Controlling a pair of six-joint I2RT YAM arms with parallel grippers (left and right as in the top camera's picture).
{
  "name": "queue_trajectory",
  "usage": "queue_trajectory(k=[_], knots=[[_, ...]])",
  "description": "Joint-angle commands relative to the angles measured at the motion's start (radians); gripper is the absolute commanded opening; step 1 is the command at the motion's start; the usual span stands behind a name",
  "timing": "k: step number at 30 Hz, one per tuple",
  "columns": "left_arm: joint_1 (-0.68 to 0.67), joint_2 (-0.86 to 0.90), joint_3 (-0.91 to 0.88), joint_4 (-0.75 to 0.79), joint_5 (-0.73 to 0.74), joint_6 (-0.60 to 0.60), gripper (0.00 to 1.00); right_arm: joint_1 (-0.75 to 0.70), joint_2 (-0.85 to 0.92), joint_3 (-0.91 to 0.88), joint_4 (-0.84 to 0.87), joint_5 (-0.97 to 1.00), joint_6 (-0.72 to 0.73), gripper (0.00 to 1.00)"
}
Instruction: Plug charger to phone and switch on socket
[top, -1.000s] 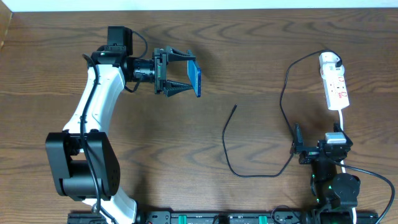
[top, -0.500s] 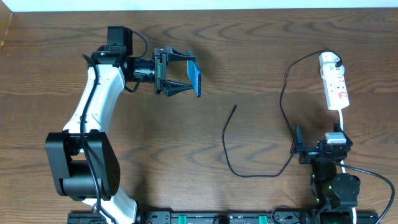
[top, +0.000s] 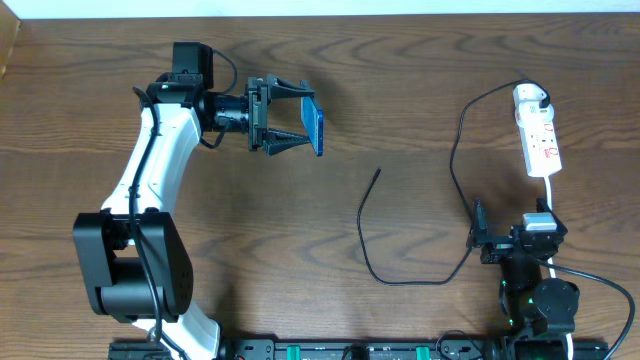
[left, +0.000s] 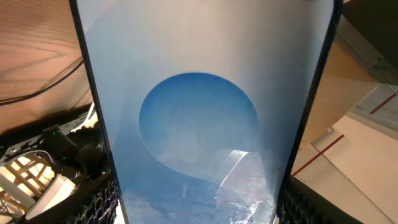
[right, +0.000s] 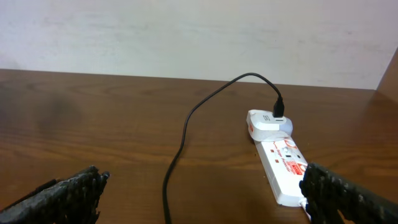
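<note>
Two jaws of the left gripper (top: 312, 122) close on the phone (left: 205, 124), pinching its long sides. They hold it on edge, left of centre and toward the far edge of the worktop (top: 420, 60), with the screen turned back at the wrist. The right gripper (right: 202, 180) waits at the near right corner, jaws spread wide and holding nothing.

Between them the charger (top: 362, 225) lies slack across the middle. Its plug tip (top: 378, 172) is loose on the wood, and its adapter (top: 530, 97) is seated in the far end of the socket (top: 543, 145), which lies along the right edge near the far right corner.

The likely trouble is in the meeting. The tip is thin and lies flat, so a pinch may skid off it or grab it crooked. The phone's port is not visible in any view, so lining up plug and port is uncertain. A push on a misaligned plug could twist the phone in its side grip or slide it out. A long pull on the cable may drag the adapter and shift the socket. The red switch marks are small, so a press could land beside them.
</note>
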Motion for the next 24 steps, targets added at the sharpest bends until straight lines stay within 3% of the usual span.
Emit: queue_trajectory(k=[1, 24], knots=[[0.001, -0.026, 0.024, 0.001, 0.057, -0.002, 0.07, -0.006, -0.004, -0.001, -0.004, 0.008, -0.011, 0.99], [0.001, -0.026, 0.024, 0.001, 0.057, -0.026, 0.07, -0.006, -0.004, -0.001, -0.004, 0.008, -0.011, 0.99]])
